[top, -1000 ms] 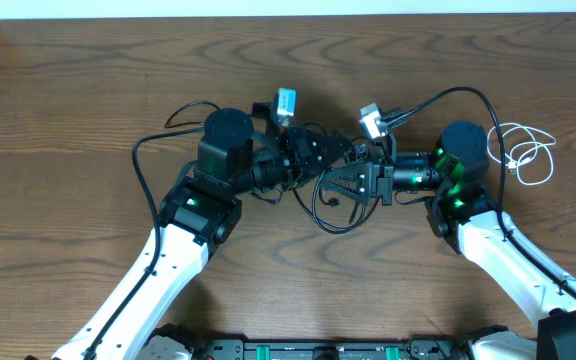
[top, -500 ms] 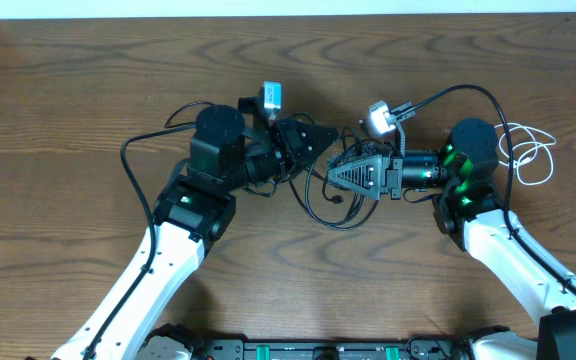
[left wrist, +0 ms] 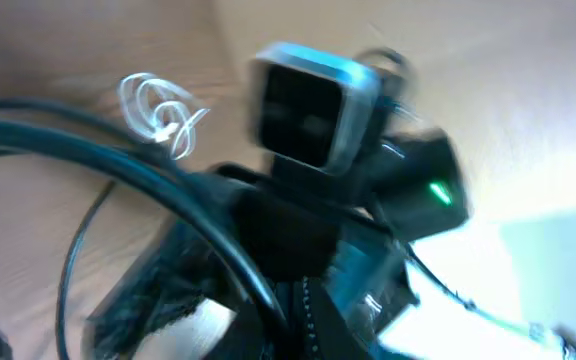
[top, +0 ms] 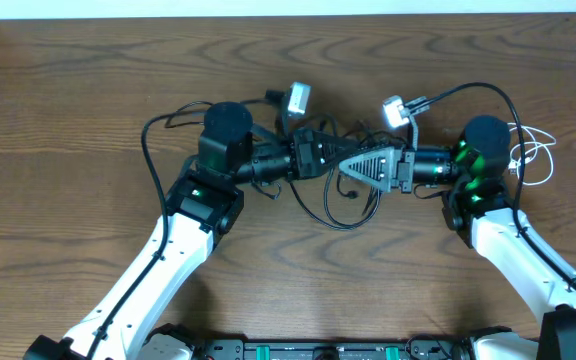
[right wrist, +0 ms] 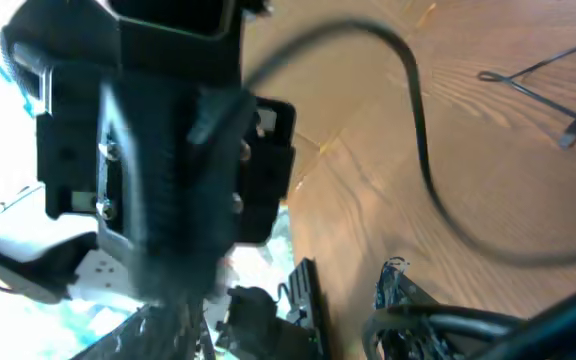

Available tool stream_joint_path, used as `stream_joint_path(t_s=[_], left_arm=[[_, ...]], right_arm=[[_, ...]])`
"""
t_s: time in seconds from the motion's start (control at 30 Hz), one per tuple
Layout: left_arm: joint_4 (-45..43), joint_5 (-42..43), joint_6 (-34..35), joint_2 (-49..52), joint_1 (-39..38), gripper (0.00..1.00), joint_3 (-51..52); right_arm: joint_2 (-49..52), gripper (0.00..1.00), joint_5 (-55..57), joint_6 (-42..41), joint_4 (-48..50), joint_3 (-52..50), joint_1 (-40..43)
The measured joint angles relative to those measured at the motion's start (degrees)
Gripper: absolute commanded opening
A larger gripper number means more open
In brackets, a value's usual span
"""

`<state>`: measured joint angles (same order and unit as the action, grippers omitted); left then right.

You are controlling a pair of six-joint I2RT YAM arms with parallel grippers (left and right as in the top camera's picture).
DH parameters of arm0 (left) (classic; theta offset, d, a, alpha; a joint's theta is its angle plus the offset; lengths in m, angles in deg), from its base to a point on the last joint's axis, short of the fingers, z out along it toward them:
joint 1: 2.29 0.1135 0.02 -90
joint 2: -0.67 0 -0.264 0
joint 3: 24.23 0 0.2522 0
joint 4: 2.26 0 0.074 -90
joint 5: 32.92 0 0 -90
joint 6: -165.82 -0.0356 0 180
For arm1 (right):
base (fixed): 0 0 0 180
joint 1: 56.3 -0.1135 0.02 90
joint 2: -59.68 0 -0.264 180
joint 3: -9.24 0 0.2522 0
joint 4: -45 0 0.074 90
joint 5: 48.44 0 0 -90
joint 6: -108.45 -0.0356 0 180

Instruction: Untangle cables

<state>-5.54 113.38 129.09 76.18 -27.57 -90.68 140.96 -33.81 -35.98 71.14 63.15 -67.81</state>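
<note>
- The wooden table (top: 88,100) is seen in full from overhead. In the left wrist view only blurred patches of it can be made out.
- The left gripper (top: 328,161) and the right gripper (top: 348,168) are brought tip to tip at the table's centre.
- The left gripper's jaws are closed tight. Whether a cord is pinched between them cannot be told, since their tips are hidden against the right gripper.
- The right gripper's jaws are partly open, and no hold can be made out. Its own wrist view shows much of the table and a black cable.
- The black cables (top: 330,224) hang in loops just below the grippers, and their upper parts are hidden under them.
- The white cable (top: 542,152) is coiled well apart at the right, partly covered by the right arm (top: 528,250).
</note>
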Motion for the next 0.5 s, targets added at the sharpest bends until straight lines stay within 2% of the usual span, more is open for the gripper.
stream_joint_path(t_s=[0.17,0.37,0.5], left_arm=[[-8.87,12.24,-3.26,0.07,-0.26,0.08,0.09],[-10.12,23.5,-6.84,0.07,-0.35,0.07,0.09],[-10.16,26.21,-9.73,0.07,-0.35,0.08,0.09]], right_arm=[[-0.39,0.52,1.62,-2.97,-0.28,0.02,2.08],[-0.39,0.59,3.91,-9.03,-0.28,0.04,3.56],[-0.39,0.59,4.81,-13.09,-0.28,0.02,3.58]])
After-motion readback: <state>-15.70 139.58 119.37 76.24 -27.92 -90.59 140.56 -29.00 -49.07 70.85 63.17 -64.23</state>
